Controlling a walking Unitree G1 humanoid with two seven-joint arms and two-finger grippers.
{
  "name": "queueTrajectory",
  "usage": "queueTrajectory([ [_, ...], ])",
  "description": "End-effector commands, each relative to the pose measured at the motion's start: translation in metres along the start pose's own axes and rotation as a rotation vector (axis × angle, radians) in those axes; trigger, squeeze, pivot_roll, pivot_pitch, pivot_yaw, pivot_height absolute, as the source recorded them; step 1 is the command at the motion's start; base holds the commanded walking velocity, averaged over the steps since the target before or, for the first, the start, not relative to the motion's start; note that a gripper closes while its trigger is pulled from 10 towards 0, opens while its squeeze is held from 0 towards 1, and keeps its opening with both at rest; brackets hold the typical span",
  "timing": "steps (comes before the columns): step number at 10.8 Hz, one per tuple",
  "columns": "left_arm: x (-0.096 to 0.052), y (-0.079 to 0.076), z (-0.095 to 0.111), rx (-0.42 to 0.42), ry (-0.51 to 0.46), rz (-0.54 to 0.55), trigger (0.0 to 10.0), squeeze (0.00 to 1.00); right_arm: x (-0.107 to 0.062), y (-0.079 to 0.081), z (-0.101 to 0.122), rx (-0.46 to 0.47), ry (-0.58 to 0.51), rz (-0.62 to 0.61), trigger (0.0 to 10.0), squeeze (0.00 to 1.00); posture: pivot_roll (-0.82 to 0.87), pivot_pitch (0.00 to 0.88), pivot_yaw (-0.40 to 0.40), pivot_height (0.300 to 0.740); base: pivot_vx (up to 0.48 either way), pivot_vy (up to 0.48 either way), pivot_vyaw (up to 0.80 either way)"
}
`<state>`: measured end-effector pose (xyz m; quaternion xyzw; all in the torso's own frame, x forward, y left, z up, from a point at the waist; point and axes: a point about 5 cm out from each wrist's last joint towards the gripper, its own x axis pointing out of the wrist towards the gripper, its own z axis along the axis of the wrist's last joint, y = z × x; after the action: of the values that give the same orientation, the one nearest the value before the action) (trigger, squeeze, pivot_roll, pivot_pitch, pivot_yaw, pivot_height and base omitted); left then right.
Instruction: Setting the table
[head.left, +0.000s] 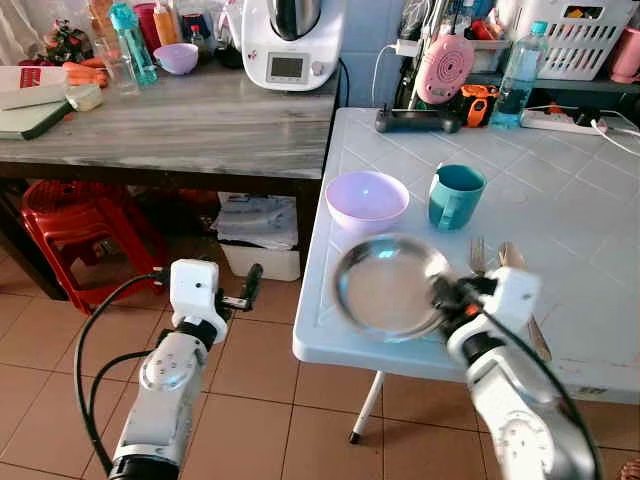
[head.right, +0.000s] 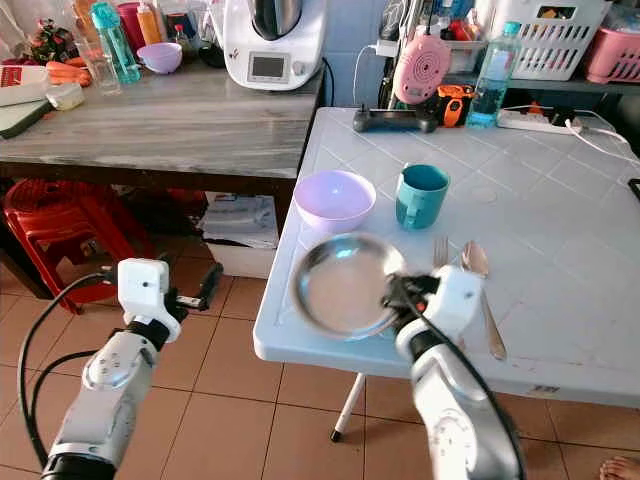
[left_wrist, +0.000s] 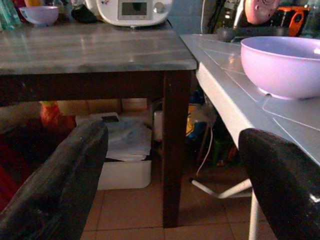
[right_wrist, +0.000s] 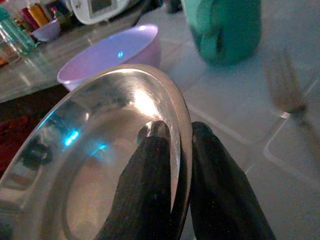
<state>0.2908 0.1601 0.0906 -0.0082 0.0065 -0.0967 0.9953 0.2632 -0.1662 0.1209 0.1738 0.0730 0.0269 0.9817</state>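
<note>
Right now the right gripper (right_wrist: 172, 165) is clenched on the rim of the steel plate (head.left: 385, 285), one black finger inside the rim and one outside, as its wrist view shows. The plate sits at the near edge of the white desk (head.left: 590, 230), just in front of the purple bowl (head.left: 367, 198), and whether it rests flat or is lifted a little I cannot tell; it looks slightly blurred, so it may be in motion. The teal mug (head.left: 456, 195) stands just beside the bowl on the side away from the wooden desk (head.left: 180, 125), and a fork (head.left: 477, 255) and spoon (head.left: 512, 257) lie on the far side of the plate from the desk's open corner.

The left gripper (head.left: 250, 285) hovers over the tiled floor beside the white desk, well apart from the plate, its fingers spread and holding nothing.

The main risk is the edge. The plate lies close to the near lip of the desk, so a pull toward the robot, or letting go while part of it overhangs, could tip it to the floor. The pinch is on a thin, smooth rim, so the plate could swivel or slip between the fingers. A push forward could knock the bowl; a sideways slide could shove the fork and spoon.
</note>
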Motion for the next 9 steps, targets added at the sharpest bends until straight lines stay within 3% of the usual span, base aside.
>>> queueTrajectory([
  [1,0.004,0.0,0.002,-0.001,-0.006,0.012,10.0,0.0,-0.002,0.001,0.013,-0.013,-0.058,-0.005,10.0,0.0,0.02,0.0,0.022,0.74,0.0,0.0,0.0],
  [6,0.016,-0.009,0.006,-0.035,-0.035,0.009,10.0,0.0,-0.003,0.002,0.016,-0.044,-0.06,0.013,10.0,0.0,0.01,0.0,0.013,0.74,0.0,0.0,-0.08],
  [9,0.017,-0.011,0.005,-0.033,-0.038,0.001,10.0,0.0,-0.006,0.004,0.011,-0.035,-0.057,0.025,10.0,0.0,0.01,0.0,0.013,0.74,0.0,0.275,0.0],
])
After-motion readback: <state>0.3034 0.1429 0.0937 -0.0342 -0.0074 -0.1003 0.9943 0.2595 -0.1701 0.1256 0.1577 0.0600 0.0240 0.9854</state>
